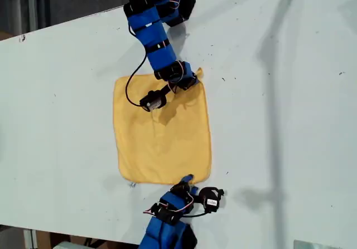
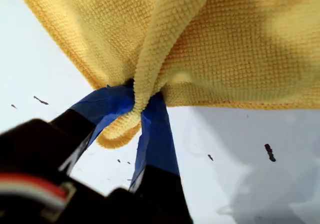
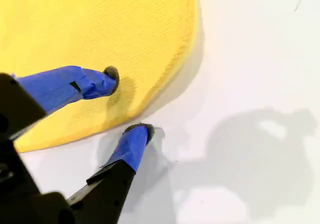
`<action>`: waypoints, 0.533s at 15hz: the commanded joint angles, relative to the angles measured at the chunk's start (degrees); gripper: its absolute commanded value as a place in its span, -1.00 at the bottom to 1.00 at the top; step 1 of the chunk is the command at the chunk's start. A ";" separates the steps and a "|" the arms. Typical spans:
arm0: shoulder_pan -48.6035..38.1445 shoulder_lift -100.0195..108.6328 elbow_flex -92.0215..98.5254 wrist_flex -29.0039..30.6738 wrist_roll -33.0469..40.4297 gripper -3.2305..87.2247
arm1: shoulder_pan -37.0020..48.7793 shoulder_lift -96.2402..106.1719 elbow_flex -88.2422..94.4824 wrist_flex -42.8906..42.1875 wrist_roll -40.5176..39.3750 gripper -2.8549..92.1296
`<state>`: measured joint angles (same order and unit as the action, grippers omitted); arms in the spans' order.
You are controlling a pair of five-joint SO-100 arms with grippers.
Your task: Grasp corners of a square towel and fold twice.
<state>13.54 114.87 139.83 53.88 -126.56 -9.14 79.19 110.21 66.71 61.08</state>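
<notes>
My first gripper (image 2: 137, 111) pinches a towel (image 1: 162, 132) corner (image 2: 120, 131); my second gripper (image 3: 131, 103), jaws spread, straddles the towel edge on the table (image 1: 279, 121).

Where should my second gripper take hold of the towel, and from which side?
Take the rounded corner at the exterior view's lower right, coming in from the bare table. The towel lies flat there, and my second gripper is open astride its hem, one fingertip on cloth, one on table. My first gripper pinches the upper right corner.
</notes>
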 commanded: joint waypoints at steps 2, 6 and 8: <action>8.26 -3.52 -6.94 1.41 -14.24 -0.50 | 0.97 0.53 0.70 -0.18 -0.53 -0.94; 9.23 -12.04 -10.20 -5.80 -16.44 -0.52 | 0.70 2.72 3.08 -1.58 -0.53 -0.94; 8.70 -14.33 -11.87 -7.21 -15.03 -0.57 | 0.70 3.16 3.52 -1.93 -0.53 -0.94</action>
<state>21.88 100.99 131.22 48.25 -142.12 -9.14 81.39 113.03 64.95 61.08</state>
